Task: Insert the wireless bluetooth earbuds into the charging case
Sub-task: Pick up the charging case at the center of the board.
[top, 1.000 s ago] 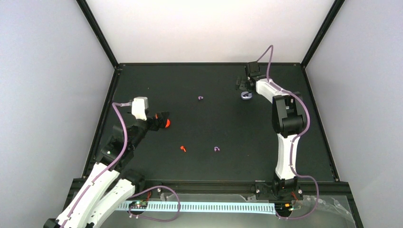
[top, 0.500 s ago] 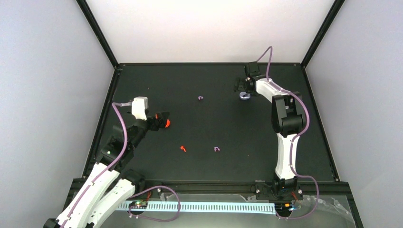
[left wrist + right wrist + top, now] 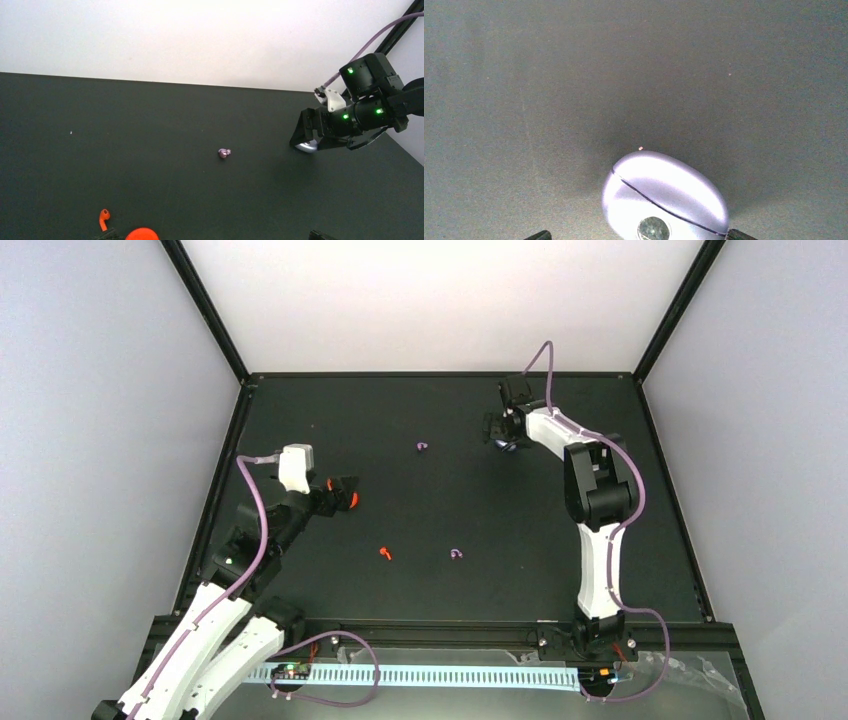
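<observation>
A shut lavender charging case (image 3: 664, 200) lies on the black table between the fingertips of my right gripper (image 3: 638, 235). The gripper is open: one fingertip (image 3: 736, 234) touches the case and the other stands apart. In the top view this gripper (image 3: 503, 430) covers most of the case (image 3: 509, 446) at the far right. My left gripper (image 3: 343, 492) is open at the left, around a red-orange case (image 3: 142, 234), with a red-orange earbud (image 3: 104, 218) beside it. Loose earbuds lie on the table: lavender (image 3: 423, 447), lavender (image 3: 456, 554) and red-orange (image 3: 384, 553).
The black table (image 3: 500, 540) is fenced by a black frame, with white walls behind and at the sides. In the left wrist view the right gripper (image 3: 340, 125) sits over the lavender case (image 3: 306, 146), and a lavender earbud (image 3: 224, 153) lies mid-table.
My right gripper has moved left and down over the lavender case, which now shows less in the top view. The left arm and the loose earbuds have not moved.
</observation>
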Robot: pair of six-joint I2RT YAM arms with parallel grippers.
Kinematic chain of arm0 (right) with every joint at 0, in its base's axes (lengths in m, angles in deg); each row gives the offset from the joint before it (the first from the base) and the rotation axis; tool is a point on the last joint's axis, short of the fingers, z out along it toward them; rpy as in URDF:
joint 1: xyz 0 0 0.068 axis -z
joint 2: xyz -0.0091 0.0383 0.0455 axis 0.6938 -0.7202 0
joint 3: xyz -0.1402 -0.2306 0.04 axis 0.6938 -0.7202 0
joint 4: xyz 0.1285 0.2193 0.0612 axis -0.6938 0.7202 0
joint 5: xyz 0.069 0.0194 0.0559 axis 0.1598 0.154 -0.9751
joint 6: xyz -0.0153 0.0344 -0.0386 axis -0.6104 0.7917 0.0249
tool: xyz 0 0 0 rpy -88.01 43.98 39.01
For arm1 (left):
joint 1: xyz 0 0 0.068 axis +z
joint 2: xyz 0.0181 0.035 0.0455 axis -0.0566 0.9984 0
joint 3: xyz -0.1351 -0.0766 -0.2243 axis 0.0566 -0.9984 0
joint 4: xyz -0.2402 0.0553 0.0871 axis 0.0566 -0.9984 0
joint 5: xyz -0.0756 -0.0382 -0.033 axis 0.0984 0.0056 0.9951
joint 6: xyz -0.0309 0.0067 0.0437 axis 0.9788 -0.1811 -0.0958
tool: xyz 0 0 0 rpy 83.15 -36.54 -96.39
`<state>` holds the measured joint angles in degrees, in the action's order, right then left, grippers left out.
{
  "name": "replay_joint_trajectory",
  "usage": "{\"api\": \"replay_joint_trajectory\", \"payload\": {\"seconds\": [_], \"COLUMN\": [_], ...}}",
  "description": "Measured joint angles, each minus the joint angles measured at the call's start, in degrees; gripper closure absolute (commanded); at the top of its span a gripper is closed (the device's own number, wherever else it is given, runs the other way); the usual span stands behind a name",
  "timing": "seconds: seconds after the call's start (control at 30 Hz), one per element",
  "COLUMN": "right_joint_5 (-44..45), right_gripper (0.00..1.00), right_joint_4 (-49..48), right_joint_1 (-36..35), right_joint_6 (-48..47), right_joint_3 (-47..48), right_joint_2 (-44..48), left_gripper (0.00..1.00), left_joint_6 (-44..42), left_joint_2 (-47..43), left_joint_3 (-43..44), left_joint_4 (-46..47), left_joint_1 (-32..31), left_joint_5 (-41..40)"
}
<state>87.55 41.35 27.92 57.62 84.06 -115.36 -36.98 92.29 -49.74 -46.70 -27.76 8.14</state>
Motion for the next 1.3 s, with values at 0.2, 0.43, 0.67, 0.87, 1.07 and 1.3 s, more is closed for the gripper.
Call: {"api": "replay_joint_trajectory", "payload": {"seconds": [0.2, 0.43, 0.67, 0.87, 1.07, 1.3], "right_joint_5": [2.8, 2.7, 0.0, -2.3, -3.0, -1.9], "right_gripper": [0.04, 0.04, 0.06, 0.13, 0.19, 0.24], "right_joint_4": [2.5, 3.6, 5.3, 7.2, 6.4, 5.2], "right_joint_1": [-0.2, 0.0, 0.0, 0.0, -0.3, -1.3], "right_joint_6": [-3.1, -6.1, -7.9, -8.0, -8.0, -8.6], "right_joint_3": [2.7, 12.9, 13.3, 13.3, 11.4, 5.4], "right_joint_2": [0.0, -4.2, -7.6, -8.2, -7.6, -4.1], "left_gripper": [0.01, 0.01, 0.01, 0.01, 0.01, 0.01], "left_joint_6": [0.0, 0.0, 0.0, 0.0, 0.0, 0.0], "left_joint_2": [0.0, 0.0, 0.0, 0.0, -0.4, -1.3], "left_joint_3": [0.0, 0.0, 0.0, 0.0, 0.0, 0.0], "left_joint_4": [0.0, 0.0, 0.0, 0.0, 0.0, 0.1], "left_joint_1": [0.0, 0.0, 0.0, 0.0, 0.0, 0.0], "left_joint_5": [0.6, 0.6, 0.6, 0.6, 0.6, 0.7]}}
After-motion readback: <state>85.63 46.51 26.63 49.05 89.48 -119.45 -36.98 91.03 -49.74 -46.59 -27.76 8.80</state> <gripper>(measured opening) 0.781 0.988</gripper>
